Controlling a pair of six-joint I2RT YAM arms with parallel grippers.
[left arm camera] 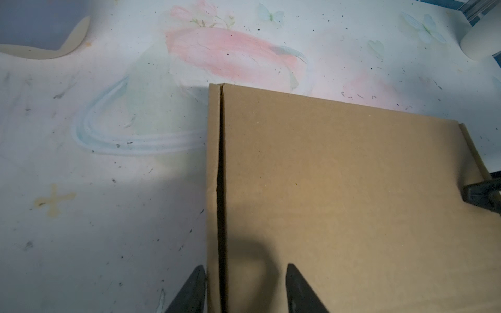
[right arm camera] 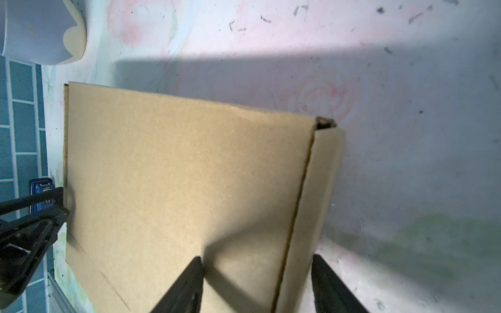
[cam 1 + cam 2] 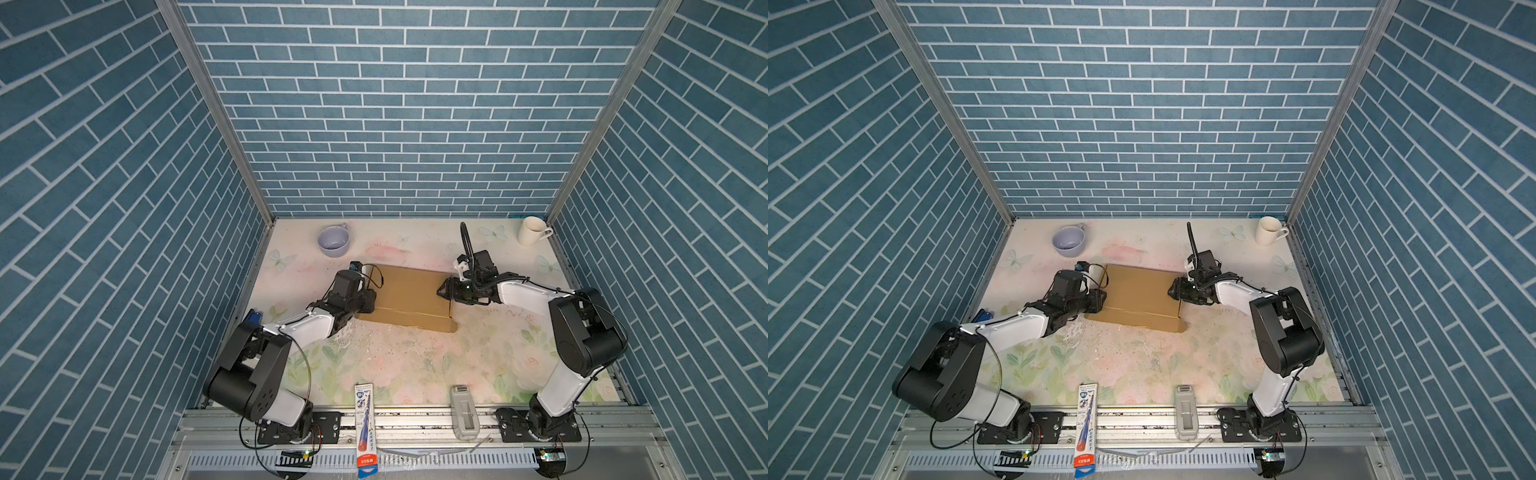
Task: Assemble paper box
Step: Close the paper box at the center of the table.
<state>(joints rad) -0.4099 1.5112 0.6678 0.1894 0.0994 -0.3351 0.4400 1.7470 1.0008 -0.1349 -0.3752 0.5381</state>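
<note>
The paper box (image 3: pixel 409 297) (image 3: pixel 1138 297) is a shallow, shut brown cardboard box lying flat mid-table. My left gripper (image 3: pixel 372 302) (image 1: pixel 245 273) is at its left end, open. One finger is outside the side wall and the other is over the lid (image 1: pixel 352 189), straddling the dark slit along that edge. My right gripper (image 3: pixel 441 291) (image 2: pixel 257 265) is at the box's right end, also open. One of its fingers is over the lid (image 2: pixel 176 176) and the other is beyond the side wall, above the table. Neither gripper holds anything.
A lilac cup (image 3: pixel 333 242) stands at the back left and a white mug (image 3: pixel 532 230) at the back right corner. A pen package (image 3: pixel 365 424) and a grey device (image 3: pixel 464 411) lie at the front edge. Tiled walls enclose three sides.
</note>
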